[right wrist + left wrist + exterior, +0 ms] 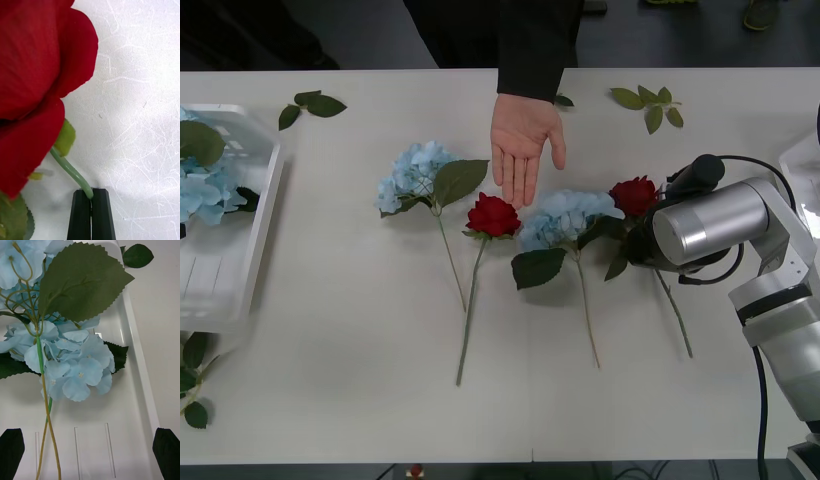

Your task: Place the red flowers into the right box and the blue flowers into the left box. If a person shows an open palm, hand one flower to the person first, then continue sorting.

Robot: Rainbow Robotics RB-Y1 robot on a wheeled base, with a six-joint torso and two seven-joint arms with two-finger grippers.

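Our right gripper [91,195] pinches the stem of a red rose [634,194] lying on the tabletop [330,350] near the person's open palm [523,145]. Our left jaws stand spread over blue flowers [71,363] in the left box [138,363].

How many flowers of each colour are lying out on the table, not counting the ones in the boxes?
Red roses: 2 (the right gripper pinches one's stem)
Blue hydrangeas: 2
Total: 4
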